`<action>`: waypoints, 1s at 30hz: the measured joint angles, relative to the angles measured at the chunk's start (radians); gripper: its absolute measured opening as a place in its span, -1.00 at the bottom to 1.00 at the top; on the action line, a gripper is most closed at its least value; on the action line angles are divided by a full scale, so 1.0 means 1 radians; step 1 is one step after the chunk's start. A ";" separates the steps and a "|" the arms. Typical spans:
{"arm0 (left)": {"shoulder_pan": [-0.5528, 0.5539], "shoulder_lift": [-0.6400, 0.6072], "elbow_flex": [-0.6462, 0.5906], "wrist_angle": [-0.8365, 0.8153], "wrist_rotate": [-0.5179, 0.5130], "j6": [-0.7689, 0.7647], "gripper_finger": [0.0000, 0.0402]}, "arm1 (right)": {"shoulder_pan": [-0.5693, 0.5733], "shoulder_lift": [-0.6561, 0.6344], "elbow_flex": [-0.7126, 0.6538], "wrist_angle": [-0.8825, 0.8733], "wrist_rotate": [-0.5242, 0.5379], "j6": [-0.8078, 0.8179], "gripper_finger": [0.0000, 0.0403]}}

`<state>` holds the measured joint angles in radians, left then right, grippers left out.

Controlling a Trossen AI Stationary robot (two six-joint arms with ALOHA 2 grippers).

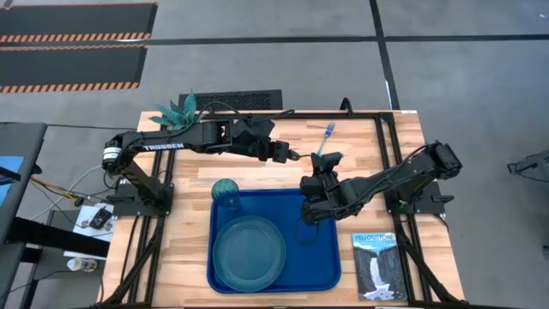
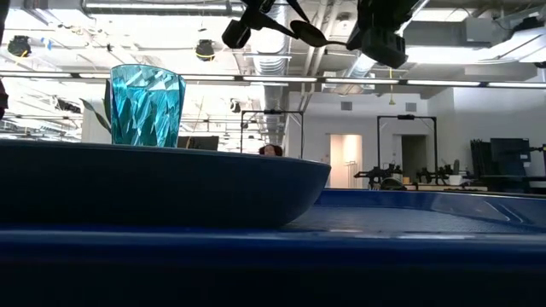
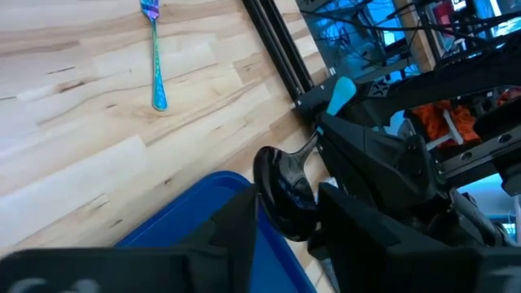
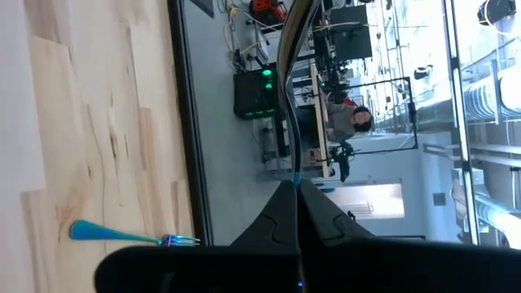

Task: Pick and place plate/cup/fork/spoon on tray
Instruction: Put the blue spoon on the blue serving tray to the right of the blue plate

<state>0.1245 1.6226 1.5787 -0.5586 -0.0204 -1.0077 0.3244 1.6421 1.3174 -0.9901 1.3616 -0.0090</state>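
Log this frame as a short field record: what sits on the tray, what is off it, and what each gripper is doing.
tray: large bright-blue rectangular plastic tray
on tray: round teal-blue plate; translucent teal tumbler cup at a far corner
off tray: light-blue plastic fork on the wooden table
spoon: dark-bowled spoon with teal handle, held in the air
right gripper: shut on spoon handle
left gripper: near the spoon's bowl, grip unclear

Looking like a robotics lab or industrial workshop: exposed ceiling ducts and pipes running overhead, hazard-striped floor mats lying on grey concrete, equipment racks glowing, a person sitting beyond.
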 joint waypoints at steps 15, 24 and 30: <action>0.001 -0.001 0.000 -0.005 -0.021 0.064 -0.98 | -0.003 -0.001 0.000 -0.001 0.005 0.000 -0.96; 0.002 0.000 0.000 -0.006 -0.025 0.137 -1.00 | -0.017 -0.011 0.000 0.010 -0.103 0.153 -0.43; 0.004 0.000 0.000 -0.032 -0.027 0.249 -1.00 | -0.004 -0.069 0.000 -0.013 -0.352 0.315 0.12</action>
<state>0.1280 1.6222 1.5787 -0.5904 -0.0475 -0.7590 0.3208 1.5735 1.3170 -1.0034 1.0098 0.3060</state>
